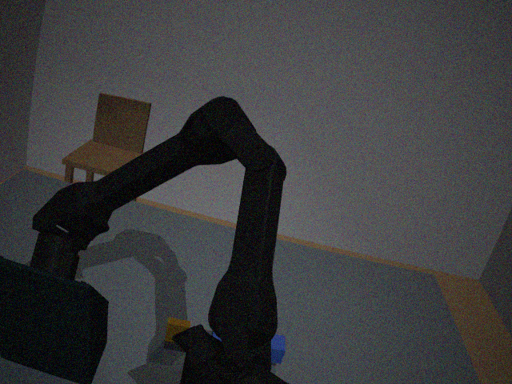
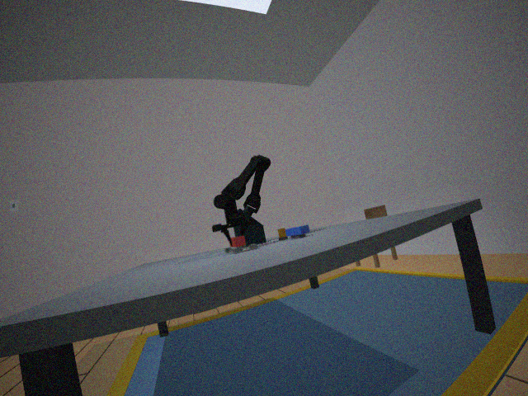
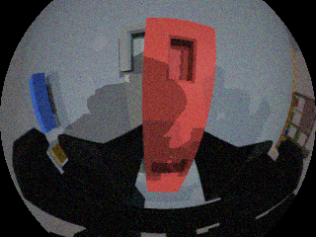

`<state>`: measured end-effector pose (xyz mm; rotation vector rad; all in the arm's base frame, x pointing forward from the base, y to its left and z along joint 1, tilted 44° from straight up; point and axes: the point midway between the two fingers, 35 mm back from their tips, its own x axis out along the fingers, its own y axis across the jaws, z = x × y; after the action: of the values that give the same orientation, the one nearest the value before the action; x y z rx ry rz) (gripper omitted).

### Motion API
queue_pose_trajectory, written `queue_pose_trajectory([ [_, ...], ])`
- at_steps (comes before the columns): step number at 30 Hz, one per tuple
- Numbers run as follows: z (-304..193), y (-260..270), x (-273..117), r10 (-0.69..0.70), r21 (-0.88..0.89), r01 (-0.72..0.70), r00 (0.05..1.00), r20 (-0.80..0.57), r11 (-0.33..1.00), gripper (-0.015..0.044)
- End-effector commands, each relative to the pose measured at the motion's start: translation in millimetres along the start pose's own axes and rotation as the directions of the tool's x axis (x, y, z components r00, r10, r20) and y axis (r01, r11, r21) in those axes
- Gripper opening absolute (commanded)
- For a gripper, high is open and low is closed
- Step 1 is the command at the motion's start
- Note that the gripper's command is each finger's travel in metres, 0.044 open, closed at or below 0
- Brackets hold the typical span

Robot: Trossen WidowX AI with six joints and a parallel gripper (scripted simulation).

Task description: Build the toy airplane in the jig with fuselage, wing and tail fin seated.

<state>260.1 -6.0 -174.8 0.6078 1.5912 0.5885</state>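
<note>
The red fuselage (image 3: 170, 101) (image 2: 238, 241) is between the two black fingers of my gripper (image 3: 169, 128), which is shut on it. Its two sockets face the wrist camera. It is low over the grey jig (image 3: 124, 56) (image 2: 233, 251); the jig shows beyond its left side in the wrist view, and whether they touch cannot be told. The blue wing (image 1: 278, 349) (image 2: 298, 231) (image 3: 43, 104) and the yellow tail fin (image 1: 178, 329) (image 2: 281, 233) (image 3: 59, 154) lie off to the side, apart from the fuselage. The fingertips are out of sight in the top view.
The wing and fin are to the left of the left finger in the wrist view. The grey table (image 2: 191, 272) has its front edge well away from the jig. The arm's base stands behind the parts in the exterior view. A wooden chair (image 1: 119, 124) is beyond the table.
</note>
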Motion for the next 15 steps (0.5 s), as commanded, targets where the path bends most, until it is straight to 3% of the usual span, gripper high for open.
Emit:
queue_pose_trajectory([
  [1,0.1,-0.1,-0.2,0.0,0.0,0.0,1.0,0.0,1.0,0.0161],
  [6,0.1,-0.1,-0.2,0.0,0.0,0.0,1.0,0.0,1.0,0.003],
  [15,0.1,-0.1,-0.2,0.0,0.0,0.0,1.0,0.0,1.0,0.0266],
])
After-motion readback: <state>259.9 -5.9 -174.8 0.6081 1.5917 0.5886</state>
